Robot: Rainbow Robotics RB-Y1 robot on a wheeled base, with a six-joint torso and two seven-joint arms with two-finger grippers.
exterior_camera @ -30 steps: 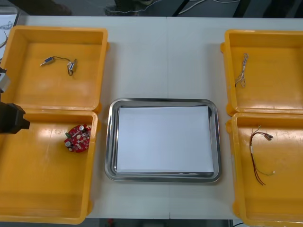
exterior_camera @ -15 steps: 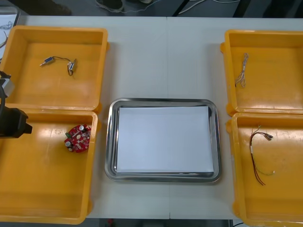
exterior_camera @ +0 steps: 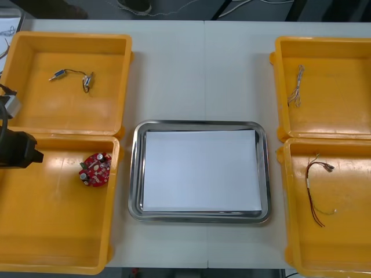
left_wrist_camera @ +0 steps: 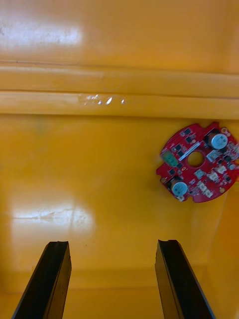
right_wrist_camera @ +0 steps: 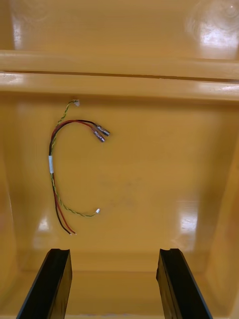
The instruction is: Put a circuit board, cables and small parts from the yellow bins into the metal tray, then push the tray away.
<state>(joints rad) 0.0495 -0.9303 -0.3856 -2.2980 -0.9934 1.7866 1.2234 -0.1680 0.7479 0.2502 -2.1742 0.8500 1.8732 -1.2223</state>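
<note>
A round red circuit board (exterior_camera: 95, 169) lies in the near left yellow bin (exterior_camera: 40, 231). In the left wrist view the circuit board (left_wrist_camera: 199, 162) sits beyond and to one side of my open left gripper (left_wrist_camera: 112, 245), which holds nothing. My left arm (exterior_camera: 17, 149) hangs over that bin's left edge. My right gripper (right_wrist_camera: 114, 252) is open over the near right bin (right_wrist_camera: 149, 164), short of the red and yellow cable (right_wrist_camera: 62, 169) on the bin floor. The metal tray (exterior_camera: 134, 174), white inside, stands between the bins with nothing in it.
The far left bin (exterior_camera: 35, 110) holds a black cable with small metal parts (exterior_camera: 75, 77). A pale twisted cable (exterior_camera: 297, 86) lies in the far right bin (exterior_camera: 342, 110). The red and yellow cable (exterior_camera: 316, 188) lies in the near right bin (exterior_camera: 348, 243).
My left arm has shifted slightly to the right, toward the circuit board. My right gripper has also moved slightly.
</note>
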